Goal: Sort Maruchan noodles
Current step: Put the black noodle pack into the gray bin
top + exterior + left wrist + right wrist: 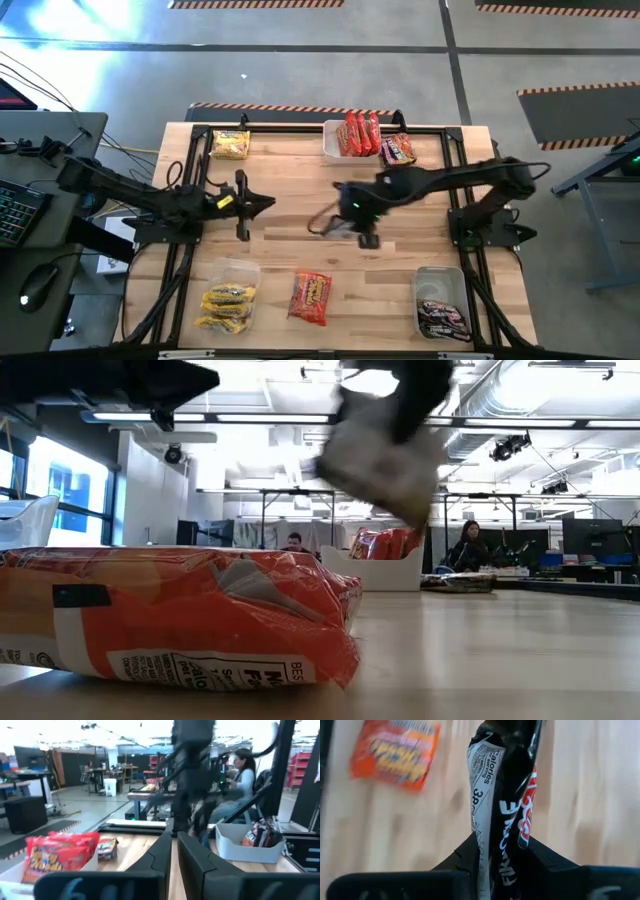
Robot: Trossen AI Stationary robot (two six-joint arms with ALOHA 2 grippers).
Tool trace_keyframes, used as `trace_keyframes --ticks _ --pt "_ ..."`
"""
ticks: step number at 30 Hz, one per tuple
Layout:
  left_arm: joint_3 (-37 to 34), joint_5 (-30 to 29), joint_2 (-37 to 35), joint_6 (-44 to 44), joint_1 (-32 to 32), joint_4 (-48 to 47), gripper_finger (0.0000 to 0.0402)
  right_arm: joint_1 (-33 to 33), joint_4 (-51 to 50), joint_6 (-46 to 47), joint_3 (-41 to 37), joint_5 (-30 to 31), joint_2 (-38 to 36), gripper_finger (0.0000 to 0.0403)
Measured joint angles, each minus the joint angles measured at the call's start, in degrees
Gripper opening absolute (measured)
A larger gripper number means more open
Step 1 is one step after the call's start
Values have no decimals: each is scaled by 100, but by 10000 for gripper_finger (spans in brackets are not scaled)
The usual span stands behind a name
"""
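The right gripper (352, 222) hangs above the middle of the table (270, 255), jaws pinched on a black packet (505, 800) that dangles clear of the wood. The left gripper (262, 204) waits left of centre, fingers (161, 851) nearly touching and holding nothing. A red-orange packet (311, 297) lies loose near the front edge, and a yellow packet (231, 144) lies by the back-left corner.

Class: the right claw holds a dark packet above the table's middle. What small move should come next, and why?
Probably carry the dark packet toward the tub at the near right, since dark packets already lie there. The right claw is shut on it, clear of the table.
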Motion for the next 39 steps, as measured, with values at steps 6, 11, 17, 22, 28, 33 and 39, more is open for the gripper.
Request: trace_keyframes --ticks 6,11,17,22,28,33,39 --pt "-13 94 164 -86 224 -65 14 970 -1797 2503 2 242 -831 78" --pt "-6 96 367 -187 242 -22 14 2135 -2976 4620 2 161 -1150 78" --pt "-8 90 549 -191 242 -36 14 3489 -3114 6549 -45 -379 -1052 78" --pt "-8 88 595 -236 240 -26 14 4195 -3014 7144 -48 -385 -713 78" --pt "-8 86 595 -296 240 -17 14 4555 -3104 6878 -52 -306 -171 78" --pt "-8 81 592 -343 240 17 14 4580 -3055 6677 -52 -45 77 78" --pt "-8 77 590 -364 240 62 14 4699 -2931 6647 -52 -13 200 78"
